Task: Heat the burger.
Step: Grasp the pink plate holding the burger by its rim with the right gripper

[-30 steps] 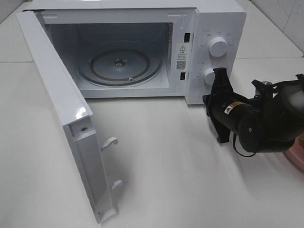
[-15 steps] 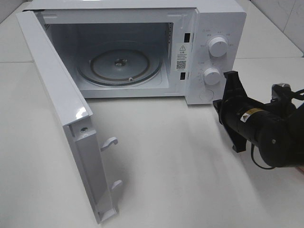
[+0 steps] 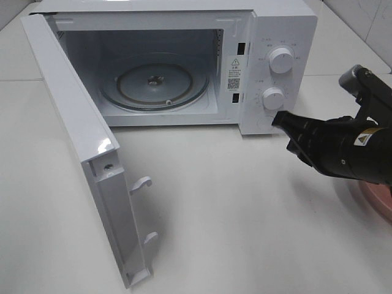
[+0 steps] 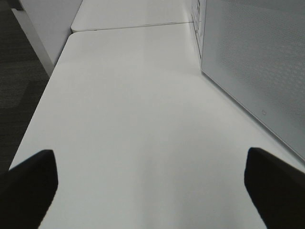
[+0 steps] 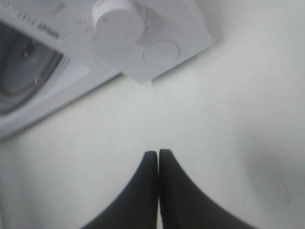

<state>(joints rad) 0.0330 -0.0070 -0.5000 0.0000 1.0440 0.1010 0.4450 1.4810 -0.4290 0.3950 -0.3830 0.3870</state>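
Right gripper [image 3: 280, 118] pinched shut, empty, just beside microwave [image 3: 293, 76] panel; could clip lower knob [image 3: 273, 98] if swung left carelessly.

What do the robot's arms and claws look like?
The right arm is glossy black and rounded, with a small yellow-and-white sticker. The right gripper has slim, black, pointed fingers. The left gripper shows only blunt black fingertips.

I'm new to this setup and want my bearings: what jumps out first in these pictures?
The white microwave at the back, its door swung wide to the left, glass turntable bare inside. Then the black right tool, shut, its tip close to the panel below the lower knob; a pink plate edge shows beneath that arm.
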